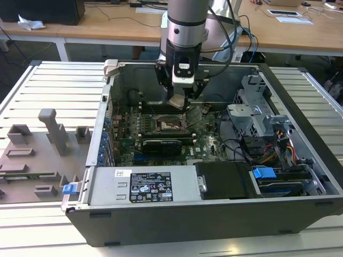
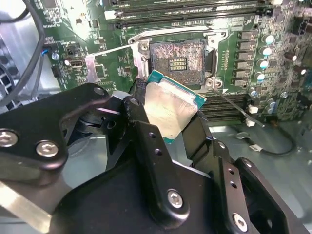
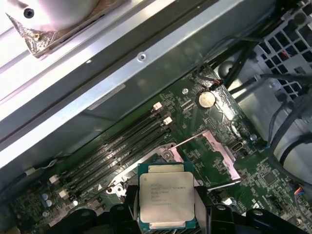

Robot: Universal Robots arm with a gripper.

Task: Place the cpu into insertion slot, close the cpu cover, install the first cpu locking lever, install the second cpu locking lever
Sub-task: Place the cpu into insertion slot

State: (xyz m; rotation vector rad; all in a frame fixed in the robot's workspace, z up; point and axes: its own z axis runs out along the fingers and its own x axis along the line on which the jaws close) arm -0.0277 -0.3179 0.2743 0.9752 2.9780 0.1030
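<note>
Your gripper [image 1: 179,104] hangs inside the open computer case [image 1: 214,219], roughly at the case's twelve o'clock in the exterior view; its black fingers [image 2: 138,122] are pinched on the cpu [image 2: 170,109], gripping it by two opposite edges, as you can see in both wrist views; the chip's silver-grey top and thin green rim face the camera in the first wrist view [image 3: 166,204], and in the second wrist view it sits tilted between the fingers; the cpu is held in the air and is not in the insertion slot [image 2: 178,58]; the slot's tan-gold contact field lies bare and uncovered; in the exterior view the slot [image 1: 170,124] sits just at six o'clock of the fingertips, close beneath them; the cpu cover [image 1: 195,115] stands swung open at the slot's three o'clock, toward the exterior view's right; in the first wrist view you see it as a silvery frame [image 3: 225,157] with the green board showing through its window; a thin metal lever [image 2: 239,107] angles away from the slot's corner, raised off the board; long black memory slots [image 2: 185,12] run just beside the socket; the power supply [image 1: 144,184] lies at the slot's six o'clock.
</note>
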